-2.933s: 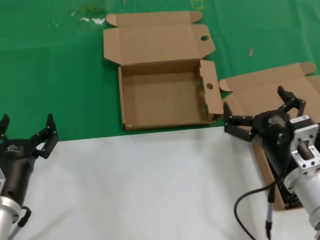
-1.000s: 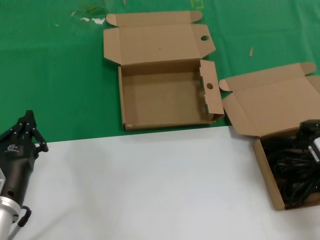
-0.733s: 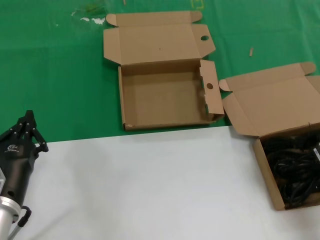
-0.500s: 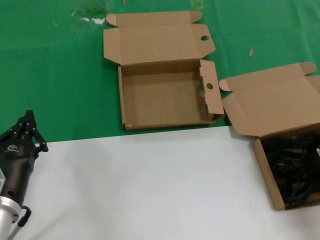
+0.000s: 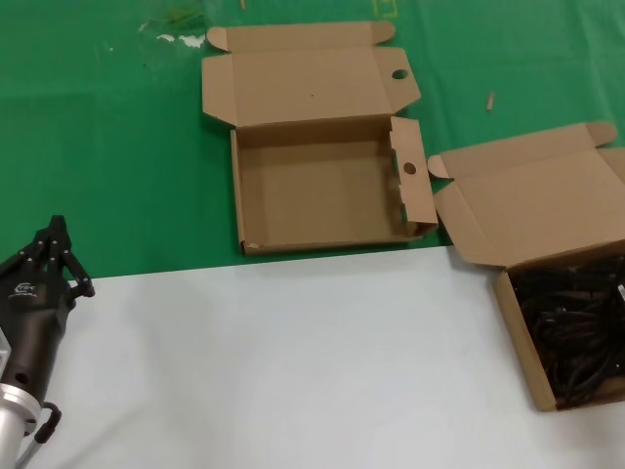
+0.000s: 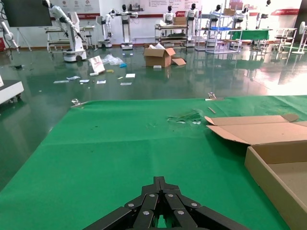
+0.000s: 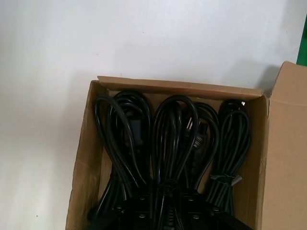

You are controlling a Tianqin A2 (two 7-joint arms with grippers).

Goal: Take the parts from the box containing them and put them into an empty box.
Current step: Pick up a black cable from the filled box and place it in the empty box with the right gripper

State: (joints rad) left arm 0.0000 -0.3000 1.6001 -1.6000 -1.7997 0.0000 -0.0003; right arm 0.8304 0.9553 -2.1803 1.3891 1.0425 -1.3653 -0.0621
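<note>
Black bundled power cables [image 7: 168, 143] lying looped in the shallow brown hole-less cardboard box [image 5: 513, 322] at the right edge of the surface [image 5: 293, 362]. Right claw, above that box seconds ago, now dropped low over the bundles, probably reaching to grasp; slightly open; whether closing cannot be told. Left claw [image 5: 54, 256] parked near left, pinched shut. Punched-hole brown box [image 5: 322, 186] far centre, still empty.

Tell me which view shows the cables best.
The right wrist view: the cables fill the lower middle of the frame, looped side by side in their box. The head view shows them partly at its edge; the left wrist view shows none.
</note>
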